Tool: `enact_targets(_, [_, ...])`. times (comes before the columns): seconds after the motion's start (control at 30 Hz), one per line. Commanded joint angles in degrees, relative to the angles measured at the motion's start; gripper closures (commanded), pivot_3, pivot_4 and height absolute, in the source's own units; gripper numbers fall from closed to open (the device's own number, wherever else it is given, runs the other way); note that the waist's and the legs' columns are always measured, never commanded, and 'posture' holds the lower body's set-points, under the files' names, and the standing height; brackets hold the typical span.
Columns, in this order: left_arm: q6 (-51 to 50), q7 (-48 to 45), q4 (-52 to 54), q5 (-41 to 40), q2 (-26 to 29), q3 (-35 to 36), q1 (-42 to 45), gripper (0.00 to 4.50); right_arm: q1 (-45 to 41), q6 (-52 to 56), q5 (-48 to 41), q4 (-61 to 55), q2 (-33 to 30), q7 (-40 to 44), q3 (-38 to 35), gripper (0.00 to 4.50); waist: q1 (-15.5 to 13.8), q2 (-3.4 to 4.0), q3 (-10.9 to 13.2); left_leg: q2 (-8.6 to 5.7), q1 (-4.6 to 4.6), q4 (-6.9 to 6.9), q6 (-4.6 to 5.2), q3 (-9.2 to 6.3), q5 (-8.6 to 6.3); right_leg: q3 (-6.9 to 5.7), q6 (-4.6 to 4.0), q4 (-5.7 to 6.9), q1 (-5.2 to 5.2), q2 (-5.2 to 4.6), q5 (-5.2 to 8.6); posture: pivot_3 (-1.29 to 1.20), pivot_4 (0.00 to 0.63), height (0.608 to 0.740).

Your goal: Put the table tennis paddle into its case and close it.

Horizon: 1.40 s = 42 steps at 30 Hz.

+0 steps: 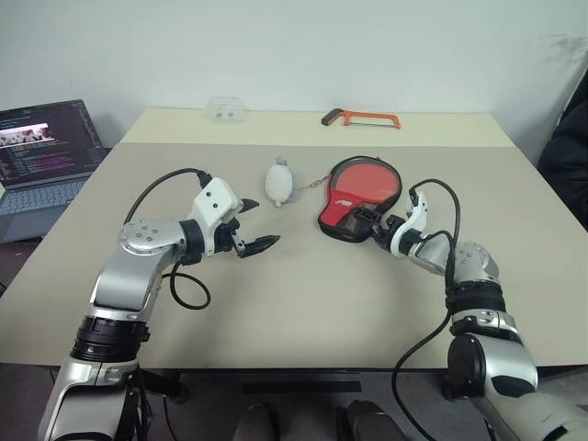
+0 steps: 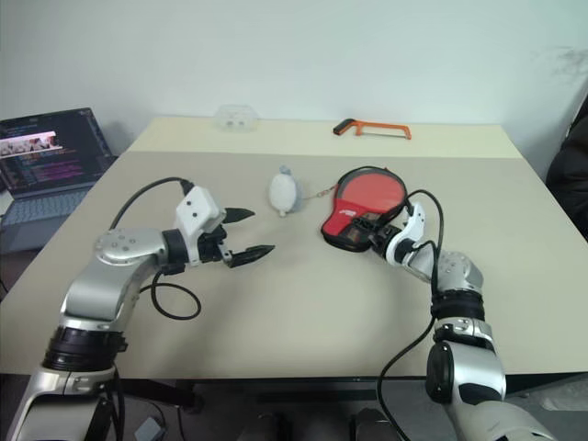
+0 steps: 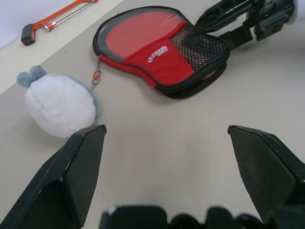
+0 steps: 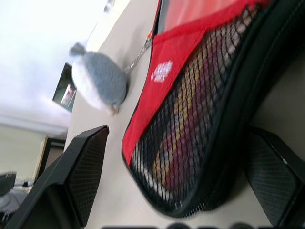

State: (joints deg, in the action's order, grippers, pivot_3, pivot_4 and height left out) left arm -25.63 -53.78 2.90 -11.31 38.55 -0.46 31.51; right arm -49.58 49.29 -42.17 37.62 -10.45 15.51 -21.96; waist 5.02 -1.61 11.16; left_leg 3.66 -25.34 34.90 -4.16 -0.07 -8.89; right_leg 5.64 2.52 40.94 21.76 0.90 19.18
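Note:
The case point(image 1: 347, 209) lies flat right of the table's centre, red side up, with black trim, a white logo and a mesh pocket point(image 3: 202, 47). The table tennis paddle's red face point(image 1: 369, 179) shows inside the case's round far end, and something pale shows through the mesh. My right gripper point(image 1: 368, 221) is open at the case's narrow near end, with one finger point(image 4: 81, 167) on each side of it. My left gripper point(image 1: 265, 224) is open over bare table left of the centre, apart from the case, with nothing between its fingers point(image 3: 83, 162).
A small grey-white plush toy lies left of the case, tied to it by a cord. An orange-framed hacksaw point(image 1: 360, 118) and a clear plastic piece point(image 1: 226, 109) lie at the far edge. An open laptop point(image 1: 46, 156) stands on the left.

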Motion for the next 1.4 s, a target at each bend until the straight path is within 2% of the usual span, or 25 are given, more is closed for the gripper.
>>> enact_targets(0.03, [1.01, 0.32, 1.35, -0.27, 0.66, 0.34, 0.89, 0.04, -1.16, -2.3, 1.23, 2.04, 0.13, -0.74, -1.11, 0.0, 0.0, -0.01, -0.01, 0.0, 0.01, 0.0, 0.0, 0.0, 0.0, 0.01, 0.0, 0.01, 0.0, 0.0, 0.0, 0.0, 0.15, 0.74])
enact_targets(0.37, [1.12, 0.55, 1.23, -0.37, 1.06, 0.25, 0.93, 0.04, -2.22, -2.62, 1.64, 3.98, 2.32, 0.32, -0.87, 0.0, 0.11, -0.06, -0.04, 0.01, 0.08, 0.01, 0.0, 0.01, 0.0, 0.01, -0.02, 0.02, -0.05, 0.01, -0.02, 0.0, 0.15, 0.74])
enact_targets(0.5, [0.43, 0.75, 1.62, -0.98, 0.92, 0.78, 1.79, 0.0, -2.38, -2.57, 1.88, 4.25, 2.81, 0.55, -1.04, 0.94, 0.15, -0.06, -0.03, 0.02, 0.1, -0.02, 0.0, 0.02, 0.0, 0.03, -0.03, 0.02, -0.04, 0.02, -0.02, 0.0, 0.15, 0.74])
enact_targets(0.7, [-0.36, 0.92, 2.94, -1.46, 1.39, 1.33, 1.63, 0.0, -1.85, -2.59, 3.12, 4.53, 2.82, 0.41, -1.33, 3.12, 0.14, -0.09, -0.05, 0.02, 0.08, -0.16, 0.0, 0.07, -0.01, 0.06, -0.03, -0.06, 0.0, 0.01, -0.02, 0.0, 0.15, 0.74])
enact_targets(0.83, [-0.45, 1.06, 3.16, -1.46, 1.58, 1.28, 1.48, 0.0, -1.38, -2.72, 3.73, 4.64, 2.72, -0.01, -1.22, 4.36, 0.11, -0.21, -0.12, 0.02, 0.26, -0.09, 0.0, 0.04, 0.0, 0.04, -0.02, -0.06, -0.22, 0.01, -0.02, 0.0, 0.15, 0.74])
enact_targets(0.87, [-0.5, 1.09, 3.18, -1.44, 1.63, 1.27, 1.52, 0.0, -1.26, -2.73, 3.82, 4.58, 2.8, -0.13, -1.17, 4.49, 0.11, -0.27, -0.16, 0.01, 0.43, -0.09, 0.0, 0.04, -0.01, 0.05, -0.01, -0.08, -0.4, 0.0, -0.01, 0.0, 0.15, 0.74])
enact_targets(1.2, [-0.52, 1.2, 2.88, -1.44, 2.09, 0.98, 1.92, 0.0, -0.33, -1.41, 3.95, 2.67, 3.6, -0.14, -0.38, 4.49, 0.0, -0.28, -0.16, 0.02, 0.49, -0.1, 0.02, 0.04, 0.01, 0.06, 0.12, -0.12, -0.44, 0.0, 0.07, 0.0, 0.15, 0.74])
enact_targets(1.4, [-0.58, 1.01, 3.05, -1.47, 2.63, 0.95, 1.66, 0.0, 3.05, 6.52, 2.34, -4.6, 3.05, 2.16, 2.43, 4.49, -0.1, -0.28, -0.16, 0.01, 0.42, -0.19, 0.01, 0.04, 0.0, 0.05, 0.07, -0.17, -0.36, -0.01, 0.06, 0.0, 0.15, 0.74])
